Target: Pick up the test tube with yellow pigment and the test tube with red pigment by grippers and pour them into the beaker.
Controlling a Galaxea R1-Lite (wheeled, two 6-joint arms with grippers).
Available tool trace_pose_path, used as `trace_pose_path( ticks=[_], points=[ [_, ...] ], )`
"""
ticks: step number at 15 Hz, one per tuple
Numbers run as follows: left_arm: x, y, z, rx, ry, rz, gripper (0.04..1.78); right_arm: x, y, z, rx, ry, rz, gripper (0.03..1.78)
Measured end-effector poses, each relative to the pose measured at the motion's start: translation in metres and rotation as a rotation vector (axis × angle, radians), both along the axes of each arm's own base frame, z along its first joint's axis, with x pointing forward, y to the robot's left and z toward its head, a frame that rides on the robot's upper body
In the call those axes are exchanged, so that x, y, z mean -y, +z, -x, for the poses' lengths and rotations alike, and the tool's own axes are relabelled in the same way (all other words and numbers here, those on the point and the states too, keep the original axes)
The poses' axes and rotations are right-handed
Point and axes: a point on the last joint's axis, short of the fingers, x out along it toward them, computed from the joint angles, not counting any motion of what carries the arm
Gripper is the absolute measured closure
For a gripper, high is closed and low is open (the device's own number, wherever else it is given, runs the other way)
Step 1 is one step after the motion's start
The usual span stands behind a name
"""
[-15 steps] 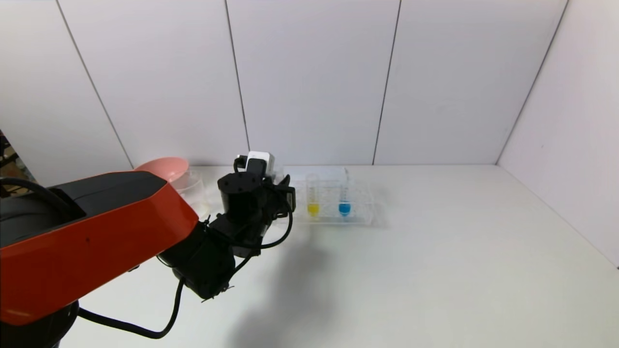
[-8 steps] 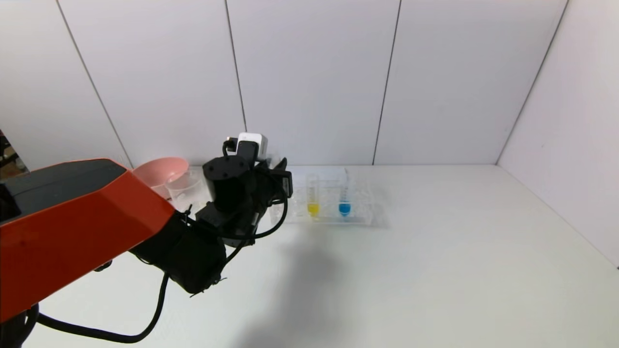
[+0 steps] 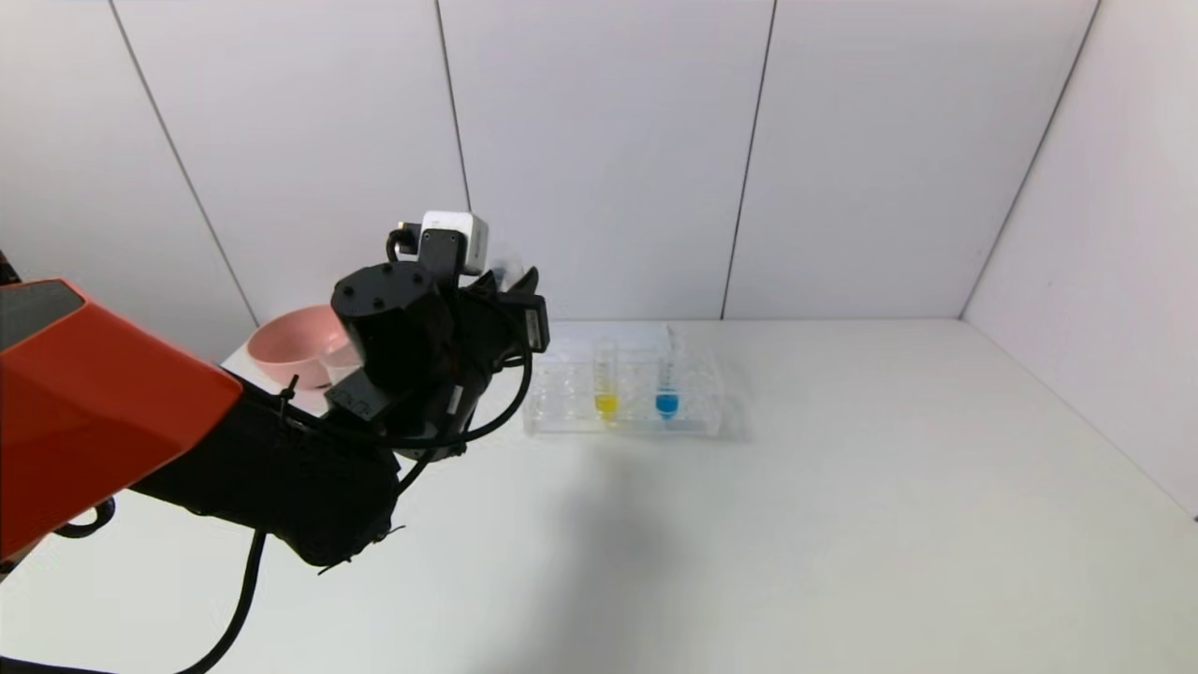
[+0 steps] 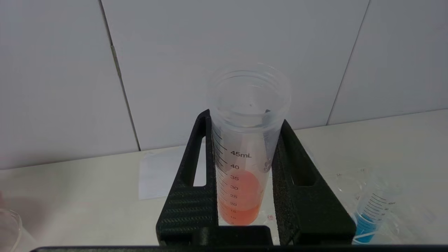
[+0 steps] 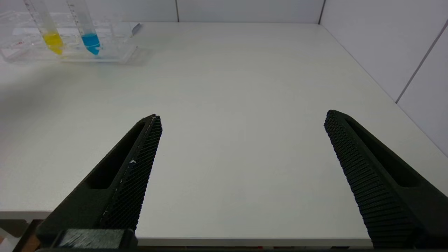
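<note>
A: Red-pigment test tube (image 4: 245, 164) clamped upright in left gripper (image 4: 245, 196), lifted clear of rack (image 3: 622, 412) since a second ago.

B: Next, beaker (image 4: 8, 227), near pink bowl (image 3: 290, 346). Yellow tube (image 3: 606, 379) racked; right gripper (image 5: 241, 168) open, idle.

A big white table (image 3: 842, 524) fills the room, with white wall panels (image 3: 599, 150) standing behind it and on one side. Near the back of the table sits a clear plastic rack (image 3: 562, 417). A see-through tube with blue water (image 3: 665, 384) stands up straight in the rack. The blue part is down at the bottom tip, and the tube has little lines up its side. A flat white sheet of paper (image 4: 157, 175) lies on the table close to the back wall. Off to one side, well apart from the rack, sits a pink bowl (image 3: 290, 346).
</note>
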Motion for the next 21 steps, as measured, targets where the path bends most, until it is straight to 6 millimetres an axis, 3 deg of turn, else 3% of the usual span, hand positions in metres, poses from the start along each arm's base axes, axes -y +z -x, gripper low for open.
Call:
trace_pose_path(
  ticks=[8,21],
  points=[
    [-0.022,0.018,0.015,-0.008,0.046,-0.038,1.37,0.000,0.000,0.000,0.000,0.000,0.000,0.11],
    [-0.126,0.040,0.026,-0.041,0.313,-0.057,1.37,0.000,0.000,0.000,0.000,0.000,0.000,0.11]
  ],
)
